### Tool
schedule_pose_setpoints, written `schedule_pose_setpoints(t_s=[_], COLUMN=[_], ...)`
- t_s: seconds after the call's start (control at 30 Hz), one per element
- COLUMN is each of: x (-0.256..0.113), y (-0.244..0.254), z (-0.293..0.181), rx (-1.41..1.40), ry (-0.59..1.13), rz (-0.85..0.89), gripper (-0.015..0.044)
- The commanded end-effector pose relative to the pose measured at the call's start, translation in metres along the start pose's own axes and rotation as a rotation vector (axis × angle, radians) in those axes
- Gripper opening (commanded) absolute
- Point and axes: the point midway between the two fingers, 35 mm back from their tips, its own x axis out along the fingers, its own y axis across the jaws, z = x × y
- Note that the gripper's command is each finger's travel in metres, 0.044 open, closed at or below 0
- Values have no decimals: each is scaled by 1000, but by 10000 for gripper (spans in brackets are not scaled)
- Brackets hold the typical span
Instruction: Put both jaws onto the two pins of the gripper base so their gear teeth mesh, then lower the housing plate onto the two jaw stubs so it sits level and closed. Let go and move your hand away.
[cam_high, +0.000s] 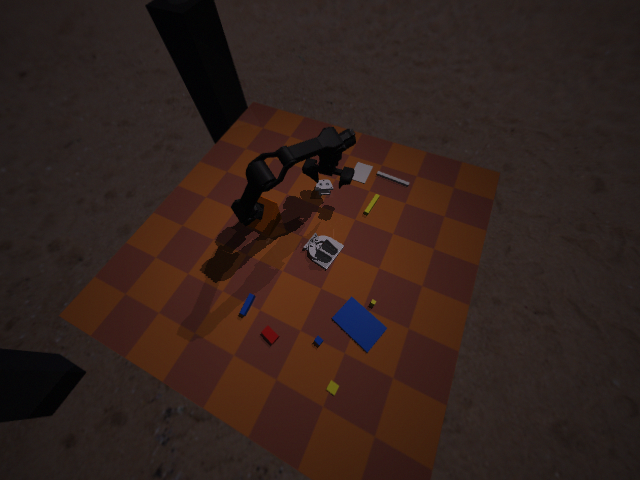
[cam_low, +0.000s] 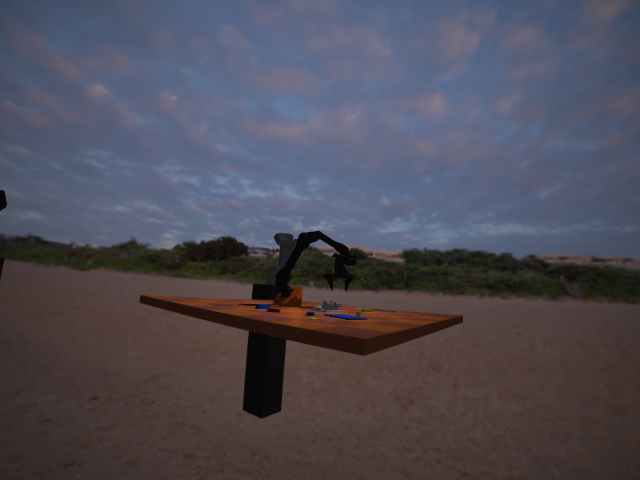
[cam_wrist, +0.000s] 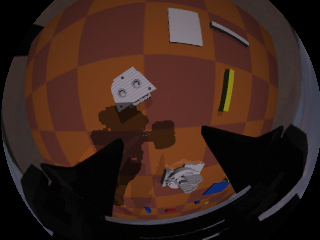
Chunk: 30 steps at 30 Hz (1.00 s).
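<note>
My gripper (cam_high: 329, 182) (cam_low: 339, 289) (cam_wrist: 162, 136) is wide open and empty, high above the table. The housing plate (cam_high: 324, 184) (cam_wrist: 132, 86), light grey with two round holes, lies below it, up and left of centre in the wrist view. It rests apart from the gripper base and looks slightly raised on its underside parts. The white gripper base (cam_high: 337, 252) lies nearer the table's middle. Two dark grey jaws (cam_high: 325, 250) (cam_wrist: 190, 181) lie on it side by side. Whether their teeth mesh and they sit fully on the pins is too small to tell.
A white flat plate (cam_high: 361, 172) (cam_wrist: 185, 27), a white bar (cam_high: 392, 178) (cam_wrist: 229, 33) and a yellow bar (cam_high: 371, 204) (cam_wrist: 227, 90) lie beyond the base. A blue plate (cam_high: 359, 324), a red block (cam_high: 269, 335), a blue bar (cam_high: 247, 305) and small blocks lie on its other side.
</note>
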Motion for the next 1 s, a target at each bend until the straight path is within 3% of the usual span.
schedule_pose_setpoints(t_s=[0.0,0.67,0.87,0.97], x=[0,8,46,47], y=[10,41,42,43], z=[14,50,47,47], rx=[-95,-399,-399,-399], ry=[1,29,31,31], rz=[2,13,13,13], gripper=[440,440,440,440])
